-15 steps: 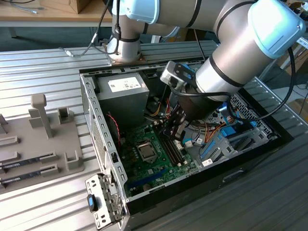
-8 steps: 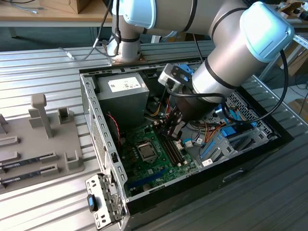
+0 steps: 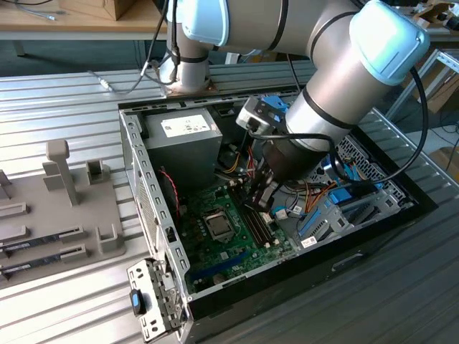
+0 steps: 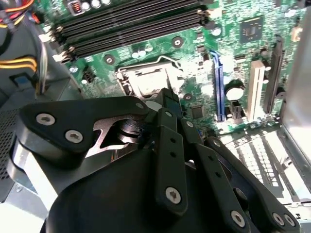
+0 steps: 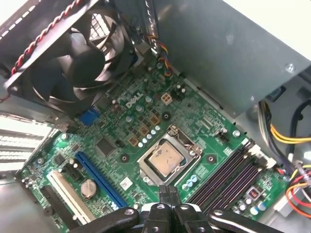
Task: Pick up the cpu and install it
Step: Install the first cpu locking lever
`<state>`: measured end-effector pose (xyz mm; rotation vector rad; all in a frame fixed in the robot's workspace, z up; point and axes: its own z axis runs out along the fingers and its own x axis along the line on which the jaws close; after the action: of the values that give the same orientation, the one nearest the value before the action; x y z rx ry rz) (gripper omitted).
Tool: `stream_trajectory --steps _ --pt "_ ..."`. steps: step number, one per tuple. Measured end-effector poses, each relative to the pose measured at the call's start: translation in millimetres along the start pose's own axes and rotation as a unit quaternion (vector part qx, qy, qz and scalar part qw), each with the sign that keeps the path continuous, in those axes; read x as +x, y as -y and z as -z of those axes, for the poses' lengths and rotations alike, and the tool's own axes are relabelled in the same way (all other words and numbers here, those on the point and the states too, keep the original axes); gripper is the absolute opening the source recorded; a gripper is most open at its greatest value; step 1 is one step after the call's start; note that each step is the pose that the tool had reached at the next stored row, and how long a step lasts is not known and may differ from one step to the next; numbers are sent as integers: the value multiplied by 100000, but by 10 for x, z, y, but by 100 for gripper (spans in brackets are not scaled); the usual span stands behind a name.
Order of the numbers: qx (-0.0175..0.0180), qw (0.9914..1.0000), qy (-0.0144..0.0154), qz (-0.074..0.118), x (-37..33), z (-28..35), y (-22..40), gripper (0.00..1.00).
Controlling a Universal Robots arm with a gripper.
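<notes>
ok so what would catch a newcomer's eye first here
The big grey robot arm bent down into the open computer case. Close by its shut gripper, the silvery cpu lies in its socket on the green motherboard, with a black fan at the board's edge.

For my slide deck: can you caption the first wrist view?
Shut pincer hovers close to the cpu, which sits in the socket of the green motherboard.
</notes>
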<state>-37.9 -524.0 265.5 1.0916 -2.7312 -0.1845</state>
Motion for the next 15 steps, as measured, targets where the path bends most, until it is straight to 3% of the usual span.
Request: stream_trajectory --steps 5,8,9,10,13,15 --pt "-370 99917 592 -4009 -5 -32 5 11" --pt "-373 99915 604 -4067 -5 -32 5 11" --pt "-376 99914 609 -4076 -5 -32 5 24" --pt "-387 99913 627 -4113 -4 -39 2 29" --pt "-564 99848 868 -5410 -10 -105 3 36" --pt "-827 99723 1222 -7290 -17 -169 13 36"
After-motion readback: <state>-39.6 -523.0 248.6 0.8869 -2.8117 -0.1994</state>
